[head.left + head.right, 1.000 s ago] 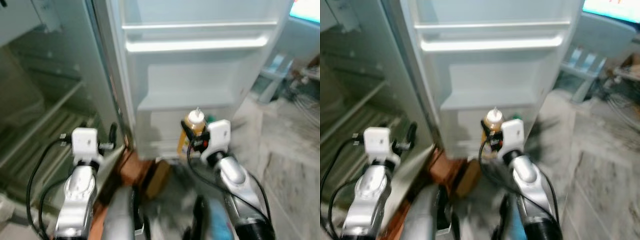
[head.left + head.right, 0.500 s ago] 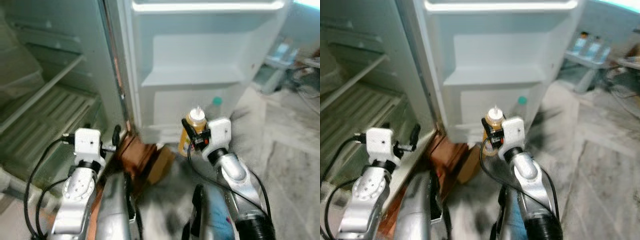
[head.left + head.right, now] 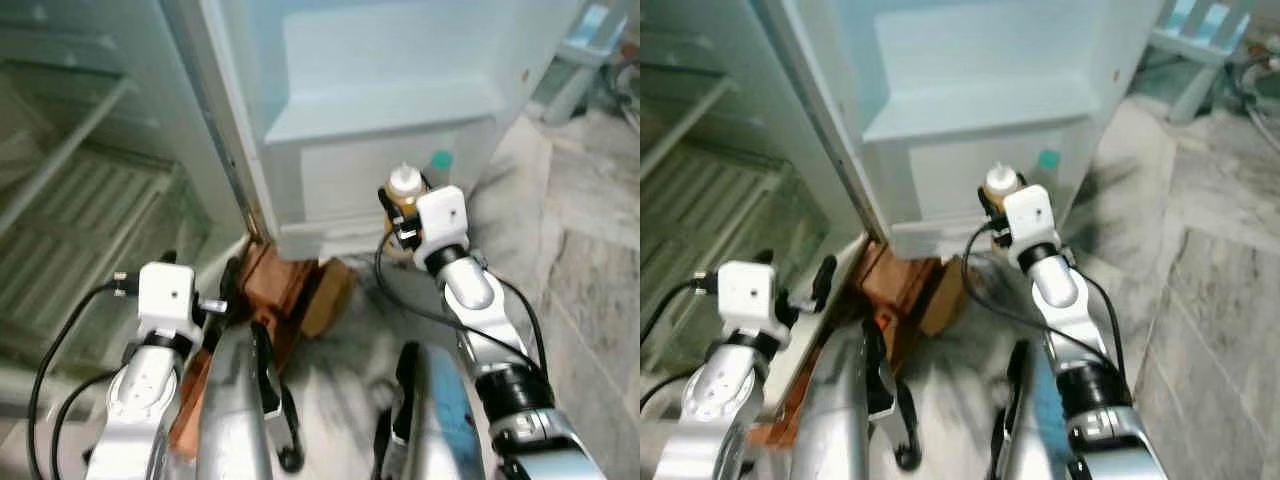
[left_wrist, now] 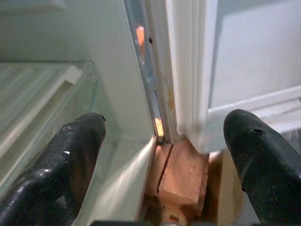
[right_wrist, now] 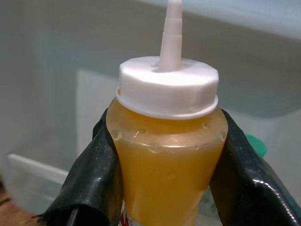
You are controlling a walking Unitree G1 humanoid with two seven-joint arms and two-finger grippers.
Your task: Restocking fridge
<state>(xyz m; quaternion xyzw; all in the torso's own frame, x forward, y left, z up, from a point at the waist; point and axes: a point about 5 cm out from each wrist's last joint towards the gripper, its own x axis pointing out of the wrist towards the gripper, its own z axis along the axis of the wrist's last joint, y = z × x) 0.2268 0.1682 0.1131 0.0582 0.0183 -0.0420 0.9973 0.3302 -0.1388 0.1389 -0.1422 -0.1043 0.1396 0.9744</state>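
Right gripper (image 5: 164,155) lowered, clamping sauce bottle (image 5: 165,155)

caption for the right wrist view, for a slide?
Right gripper clamps a squeeze bottle of yellow sauce, white nozzle cap up, before the fridge door's shelf.

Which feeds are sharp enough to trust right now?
Right wrist view: sauce bottle crisp in the right gripper, background soft. Left wrist view: clear on the wood block, left gripper fingers sharp up close. Eye views: motion-smeared at the bottom, fridge door washed out pale.
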